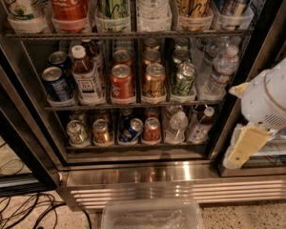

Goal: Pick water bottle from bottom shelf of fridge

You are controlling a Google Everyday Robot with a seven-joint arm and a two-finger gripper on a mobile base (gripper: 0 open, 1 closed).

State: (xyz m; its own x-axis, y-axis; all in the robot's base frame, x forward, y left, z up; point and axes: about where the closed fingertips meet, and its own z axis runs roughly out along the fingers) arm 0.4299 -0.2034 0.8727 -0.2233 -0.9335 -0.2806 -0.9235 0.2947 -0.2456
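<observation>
Hovering in the right foreground, the gripper (244,149) is hanging below its white wrist housing (271,97), in front of the right door frame of the fridge (133,176); it is wide open, and it is touching none of the drinks. Lower down, a clear plastic bin (152,216) is sitting on the speckled floor, with dark cables (19,209) lying to its left. Behind the bin the stainless base grille (181,192) is catching the light. Above it the bottom shelf (114,148) is holding a silver can (76,131), a copper can (101,131), a blue can (132,130) and a red can (151,129). Just right of the red can the water bottle (176,127) is standing cap up, well apart from the gripper, with a second capped bottle (200,125) leaning beside it. Farther back, the middle rack (133,104) is carrying more cans and a brown drink bottle (86,75), and a Coca-Cola can (69,1) is standing on the top rack
</observation>
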